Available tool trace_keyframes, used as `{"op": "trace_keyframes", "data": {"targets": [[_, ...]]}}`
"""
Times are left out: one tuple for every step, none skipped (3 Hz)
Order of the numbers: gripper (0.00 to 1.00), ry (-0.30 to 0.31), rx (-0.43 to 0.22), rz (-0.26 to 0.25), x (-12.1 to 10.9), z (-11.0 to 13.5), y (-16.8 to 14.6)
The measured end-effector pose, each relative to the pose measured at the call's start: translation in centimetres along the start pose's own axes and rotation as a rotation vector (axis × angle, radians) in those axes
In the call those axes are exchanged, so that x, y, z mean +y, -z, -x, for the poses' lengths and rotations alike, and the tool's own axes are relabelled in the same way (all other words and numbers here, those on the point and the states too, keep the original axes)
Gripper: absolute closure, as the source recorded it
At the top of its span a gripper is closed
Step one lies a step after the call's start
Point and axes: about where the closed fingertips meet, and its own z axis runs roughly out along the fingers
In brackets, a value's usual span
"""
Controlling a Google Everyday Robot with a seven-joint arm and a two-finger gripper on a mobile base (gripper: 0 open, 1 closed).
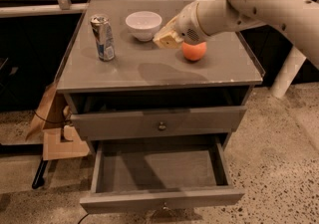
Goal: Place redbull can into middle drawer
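Camera view, looking down onto a grey cabinet's flat grey worktop (149, 71). Over on the left side, the slim silver-and-blue redbull can (102, 38), standing upright, long axis vertical, shiny metal top pointing straight up, base flat on the surface. Just right of it and a touch further back, a small round white bowl (144, 24), apart from the can, not touching.

Now to the right half: a bulky cream-white robot arm (259, 4) reaching in from the upper right corner, ending in the pale cream gripper (168, 38), hovering low over the worktop between bowl and a round orange fruit (194, 51). Close beside the fruit, near the bowl's right edge, well apart from the can. Spread or closed? Impossible to tell from this angle. Nothing visibly held.

Down the front: an upper grey drawer front (159, 123) with a small round metal knob, dark gap above it. Below that, the wide shallow grey middle drawer (159, 198), pulled well out, bare grey floor showing, knob at front centre. Can up on top, not in the drawer.

Off to the left on the speckled floor, a brown cardboard box (60, 141) against the cabinet's side.
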Motion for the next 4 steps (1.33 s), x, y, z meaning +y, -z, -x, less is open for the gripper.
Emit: {"op": "trace_keyframes", "data": {"targets": [[1.00,-0.016,-0.098,0.021,-0.5,1.7,-3.3],[1.00,-0.008,-0.161,0.037,-1.2,3.2,-6.3],[1.00,0.002,-0.199,0.065,-1.6,4.6,-9.0],[0.81,0.013,-0.219,0.102,-1.4,5.8,-11.2]]}}
